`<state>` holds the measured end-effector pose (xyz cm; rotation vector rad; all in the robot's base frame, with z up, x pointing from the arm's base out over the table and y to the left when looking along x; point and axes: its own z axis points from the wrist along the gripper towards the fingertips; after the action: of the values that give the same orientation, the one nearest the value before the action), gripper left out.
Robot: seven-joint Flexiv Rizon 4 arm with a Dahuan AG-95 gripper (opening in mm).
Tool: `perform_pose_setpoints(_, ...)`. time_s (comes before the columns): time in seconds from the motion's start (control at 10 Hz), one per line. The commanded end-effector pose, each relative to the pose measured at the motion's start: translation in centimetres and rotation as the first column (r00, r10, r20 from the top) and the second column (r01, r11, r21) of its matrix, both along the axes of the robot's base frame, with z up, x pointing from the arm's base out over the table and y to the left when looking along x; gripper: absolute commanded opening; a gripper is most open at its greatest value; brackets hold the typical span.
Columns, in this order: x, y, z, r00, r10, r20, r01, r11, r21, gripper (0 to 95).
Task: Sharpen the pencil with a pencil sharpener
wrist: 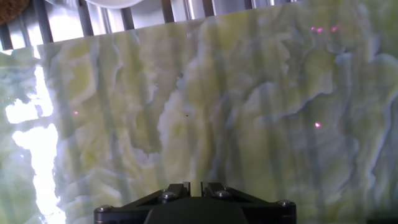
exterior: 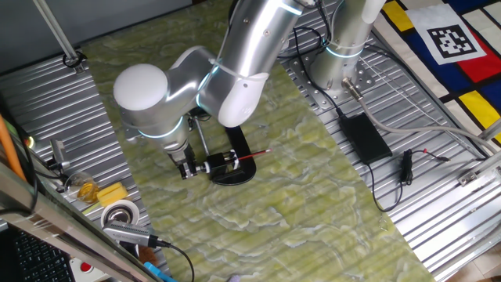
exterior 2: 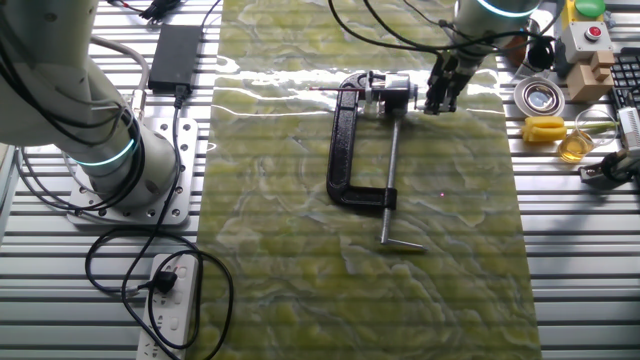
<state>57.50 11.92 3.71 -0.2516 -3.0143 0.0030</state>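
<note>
Your gripper point(exterior: 186, 168) is sitting low beside the pencil sharpener point(exterior: 228, 166) in one fixed view, fingers drawn narrow, nothing between them. You are seeing the pencil point(exterior: 254, 157) poking out of the sharpener's far side, angled over the green mat point(exterior: 313, 211).

Across the table, the other fixed view is showing the gripper point(exterior 2: 436, 100) just beside the sharpener point(exterior 2: 362, 140) – the pencil point(exterior 2: 325, 89) is lying level.

Looking along the hand, you are getting mostly mat point(wrist: 205, 106) – fingertips point(wrist: 176, 188) nearly together.
</note>
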Motion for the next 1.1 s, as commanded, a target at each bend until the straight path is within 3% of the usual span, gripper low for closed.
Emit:
perform_pose_setpoints(0.1,-0.04,-0.03,0.03,1.000,0.000,-0.012,0.000,1.000,-0.002,0.0)
perform_pose_setpoints(0.5,-0.08,-0.04,0.01,1.000,-0.012,-0.022,0.012,0.999,-0.033,0.0)
perform_pose_setpoints(1.1,-0.15,-0.06,-0.04,1.000,-0.015,-0.013,0.014,0.997,-0.080,0.0)
